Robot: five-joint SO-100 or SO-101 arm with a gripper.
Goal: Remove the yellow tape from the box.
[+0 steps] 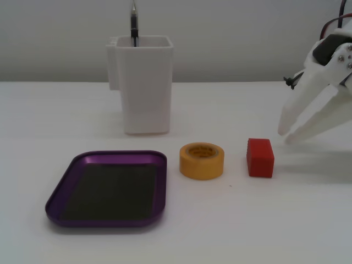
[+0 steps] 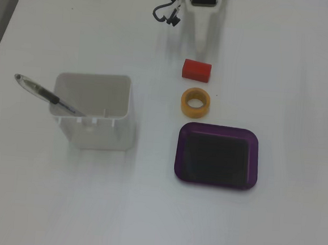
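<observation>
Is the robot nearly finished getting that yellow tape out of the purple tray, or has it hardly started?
It looks done: the tape sits on the table beside the tray, not in it, and the tray is empty. Nothing is in hand; the gripper hangs off by the red block, nearly closed and holding nothing. I see nothing left to do.

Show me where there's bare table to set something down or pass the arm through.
The row of purple tray, yellow tape and red block is crowded, with narrow gaps and the gripper just beyond the block. The white container holding the pen blocks one side. Bare table lies on the row's opposite side and beyond the tray.
</observation>
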